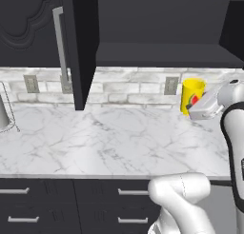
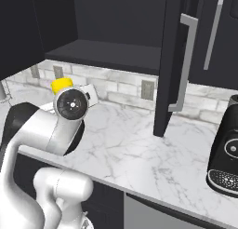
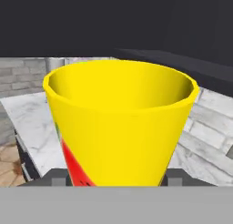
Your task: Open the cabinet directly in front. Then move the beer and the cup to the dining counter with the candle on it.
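The yellow cup (image 3: 120, 123) with a red mark low on its side sits upright between my gripper's (image 3: 116, 178) fingers (image 3: 56, 176), which press on both of its sides. In the left base view the gripper (image 1: 192, 108) holds the cup (image 1: 192, 94) in front of the tiled backsplash, at the right end of the worktop. From the right, the cup's rim (image 2: 62, 85) peeks over my hand. The black cabinet (image 1: 162, 54) stands open, with its door (image 1: 78, 47) swung out towards me. The beer, the dining counter and the candle are out of view.
The marble worktop (image 1: 109, 138) runs below the cabinet, with dark drawers (image 1: 43, 199) under it. The other open door (image 2: 173, 60) juts over the worktop. A black coffee machine (image 2: 225, 149) stands at the far right. A wire rack (image 1: 5, 115) is at the far left.
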Robot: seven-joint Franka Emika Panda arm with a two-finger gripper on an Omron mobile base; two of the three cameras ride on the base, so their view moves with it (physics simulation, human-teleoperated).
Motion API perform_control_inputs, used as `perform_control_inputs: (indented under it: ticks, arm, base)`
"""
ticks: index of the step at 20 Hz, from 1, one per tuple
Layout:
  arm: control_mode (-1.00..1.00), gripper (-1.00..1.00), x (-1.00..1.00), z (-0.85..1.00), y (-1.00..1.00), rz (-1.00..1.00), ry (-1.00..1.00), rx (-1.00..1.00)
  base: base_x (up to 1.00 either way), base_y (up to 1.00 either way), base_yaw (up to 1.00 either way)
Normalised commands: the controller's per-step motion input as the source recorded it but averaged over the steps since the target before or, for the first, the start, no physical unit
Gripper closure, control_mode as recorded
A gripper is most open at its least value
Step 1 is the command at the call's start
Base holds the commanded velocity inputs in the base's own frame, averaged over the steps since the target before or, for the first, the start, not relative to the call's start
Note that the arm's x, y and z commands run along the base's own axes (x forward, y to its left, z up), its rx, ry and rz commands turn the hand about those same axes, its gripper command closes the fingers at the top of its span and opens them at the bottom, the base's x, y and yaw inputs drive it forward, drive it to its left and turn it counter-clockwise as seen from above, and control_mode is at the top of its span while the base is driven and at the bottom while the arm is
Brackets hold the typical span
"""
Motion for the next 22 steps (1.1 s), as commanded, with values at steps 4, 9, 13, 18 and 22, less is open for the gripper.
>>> perform_control_inputs:
  ticks: [4,9,13,18,22]
  arm:
    - [-1.0,1.0,0.0,-0.13,0.23,0.0,-0.17,0.0]
    - [1.0,1.0,0.0,0.0,0.0,0.0,0.0,0.0]
    - [1.0,1.0,0.0,0.0,0.0,0.0,0.0,0.0]
    - [1.0,1.0,0.0,0.0,0.0,0.0,0.0,0.0]
    - [1.0,1.0,0.0,0.0,0.0,0.0,0.0,0.0]
  base:
    - [0.0,0.0,0.0]
    - [-0.56,0.0,0.03]
    - [-1.0,-0.16,0.09]
    - [-0.81,-0.56,0.51]
    - [-0.4,-0.21,0.85]
